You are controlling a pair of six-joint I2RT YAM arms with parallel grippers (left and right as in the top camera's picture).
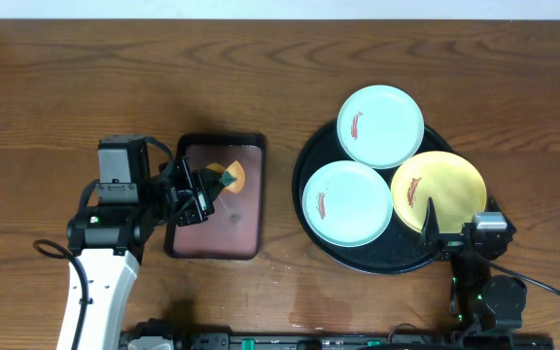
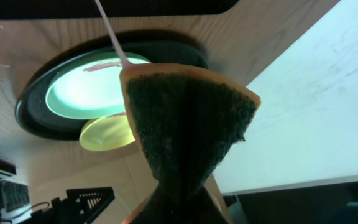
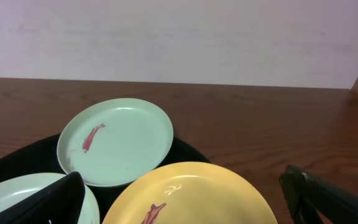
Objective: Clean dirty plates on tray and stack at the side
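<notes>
The round black tray (image 1: pixel 311 160) at the right holds three plates, each with a reddish smear: a mint plate (image 1: pixel 380 124) at the back, a mint plate (image 1: pixel 347 202) at the front left, and a yellow plate (image 1: pixel 437 191) at the front right. My left gripper (image 1: pixel 202 192) is shut on an orange sponge with a dark green scouring face (image 1: pixel 229 177), held over the maroon tray. The sponge fills the middle of the left wrist view (image 2: pixel 188 118). My right gripper (image 1: pixel 452 233) is open and empty at the black tray's front right edge, with the yellow plate (image 3: pixel 216 199) below its fingers (image 3: pixel 182 177).
A rectangular black-rimmed maroon tray (image 1: pixel 241 228) lies left of the round tray. Bare dark wood tabletop (image 1: pixel 144 78) surrounds both. In the right wrist view the back mint plate (image 3: pixel 117 140) and the tabletop (image 3: pixel 260 118) lie ahead, with a pale wall behind.
</notes>
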